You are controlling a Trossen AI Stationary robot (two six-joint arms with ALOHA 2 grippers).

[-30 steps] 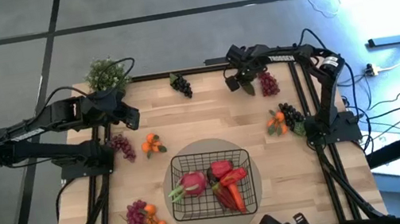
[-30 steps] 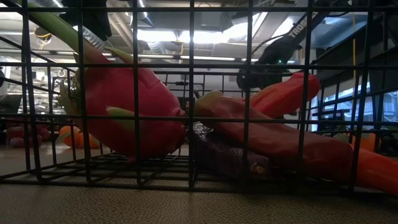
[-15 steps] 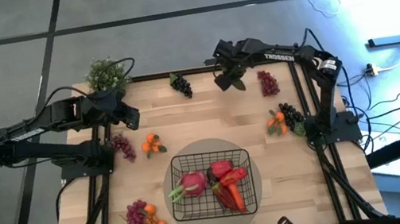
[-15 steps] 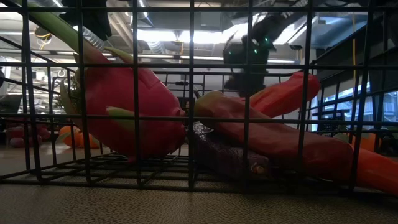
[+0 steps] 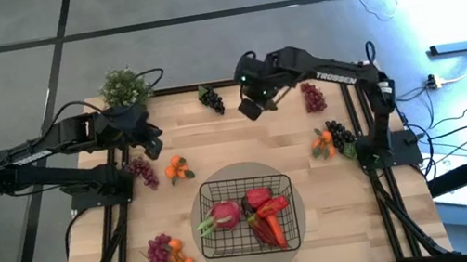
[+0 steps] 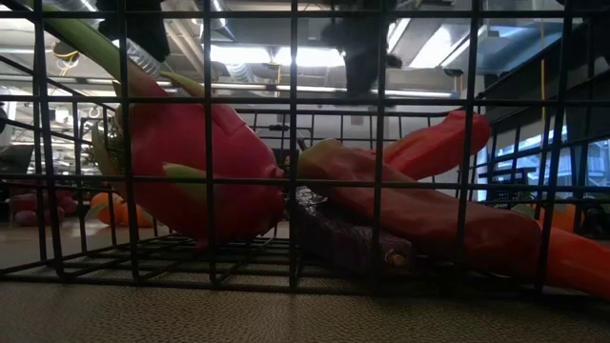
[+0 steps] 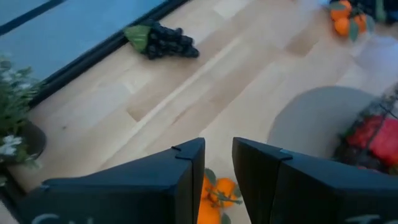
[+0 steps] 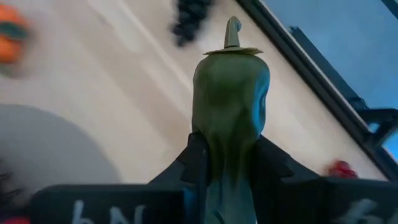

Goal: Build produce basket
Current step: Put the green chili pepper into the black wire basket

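The black wire basket (image 5: 249, 215) stands on a grey round mat near the table's front edge. In it lie a pink dragon fruit (image 5: 225, 214), red peppers (image 5: 270, 208), a carrot (image 5: 276, 231) and a dark eggplant (image 6: 343, 238). My right gripper (image 5: 251, 107) hangs high over the table's far middle, shut on a green pepper (image 8: 231, 93). At the left side my left gripper (image 7: 217, 168) is raised above a bunch of oranges (image 5: 178, 168), its fingers a little apart with nothing between them. My right gripper pinches the green pepper's body (image 8: 217, 155) between its two fingers, at the end opposite the stem. The fingers slant down from the table's right. The stem (image 8: 232, 30) points away from the gripper, and the pepper is lifted clear of the table.
Black grapes (image 5: 212, 100) lie at the far edge, and red grapes (image 5: 313, 97) at the far right. At the right edge are black grapes with oranges (image 5: 334, 138). Purple grapes (image 5: 141, 171) lie at the left, more produce (image 5: 167, 254) near left, a potted plant (image 5: 125, 87) far left.
My right gripper has risen and swung toward the table's left along the far edge, away from the red grapes, carrying the green pepper clear of the table. In the low view it has climbed to the top of the picture.
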